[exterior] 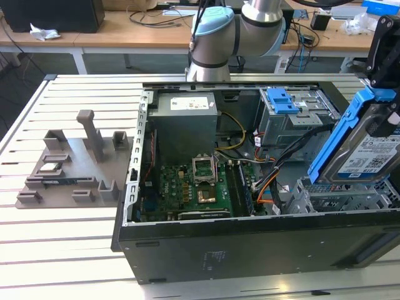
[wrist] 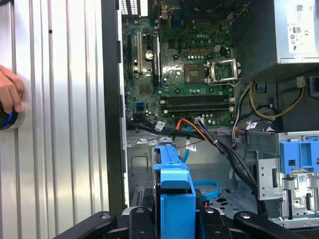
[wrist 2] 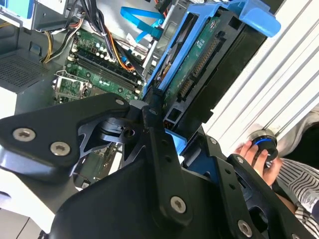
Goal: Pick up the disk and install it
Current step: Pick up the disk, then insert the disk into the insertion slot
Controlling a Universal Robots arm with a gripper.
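Black linkage arms of the gripper [wrist 2: 172,144] fill the foreground in the second wrist view, clamped narrow onto the disk [wrist 2: 199,64], which they grip by its blue plastic bracket. In the exterior view the disk [exterior: 369,156] is held tilted, label outward, above the computer case [exterior: 250,250], over the case's end at the exterior view's right and clear of the metal bay cage [exterior: 350,200] beneath it. Inside the case, the green motherboard [exterior: 187,187] lies on the floor, with the grey power-supply box [exterior: 184,125] beyond it and a small blue latch [exterior: 279,100] on a grey cage just beside the disk's upper end. Orange and black cables [wrist: 199,134] run between motherboard and bay in the first wrist view. Outside the case, at the exterior view's left, a grey fixture plate [exterior: 72,169] rests on the slatted table [exterior: 62,250]. A person's hand [wrist: 9,94] touches a round blue-ringed button [wrist 2: 263,142] on the table, well away from the case wall.
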